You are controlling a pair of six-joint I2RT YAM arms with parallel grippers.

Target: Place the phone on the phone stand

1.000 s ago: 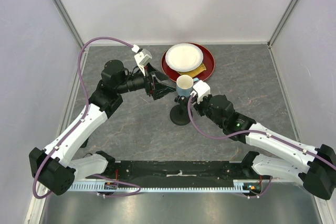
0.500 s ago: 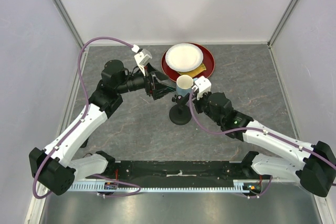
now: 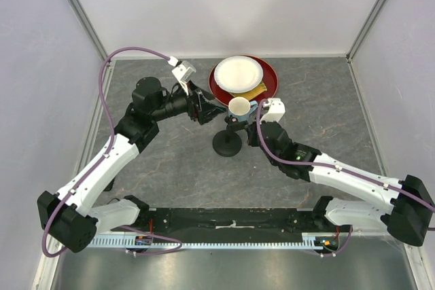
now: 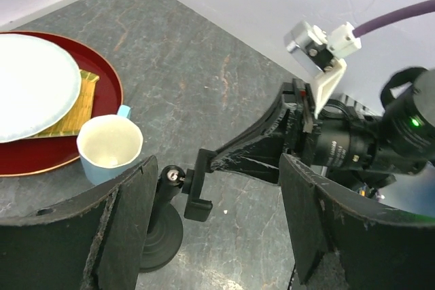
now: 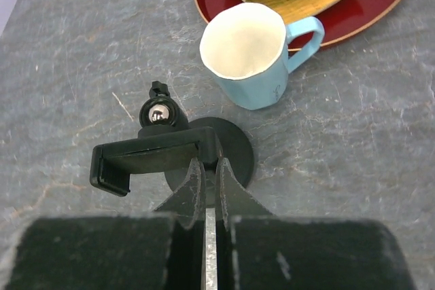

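The phone stand point(image 3: 228, 144) is black, with a round disc base, a short post and a clamp head. It stands just in front of the blue mug point(image 3: 238, 107). My right gripper point(image 3: 239, 125) is shut on the end of the clamp head point(image 5: 153, 157), its fingertips point(image 5: 197, 171) pinching it in the right wrist view. My left gripper point(image 3: 207, 110) is open wide and empty, facing the stand point(image 4: 160, 232) from the left. Its fingers point(image 4: 122, 222) frame the clamp head point(image 4: 197, 185). The phone is not in view in any frame.
A red tray point(image 3: 270, 79) at the back holds a white plate point(image 3: 238, 73) and a yellow cloth point(image 3: 257, 90). The mug point(image 5: 245, 52) stands close behind the stand, its handle towards the right. Grey walls enclose the table on three sides.
My right gripper has turned at the wrist. The stand has shifted slightly left and back with it. My left gripper has edged a little towards the back.
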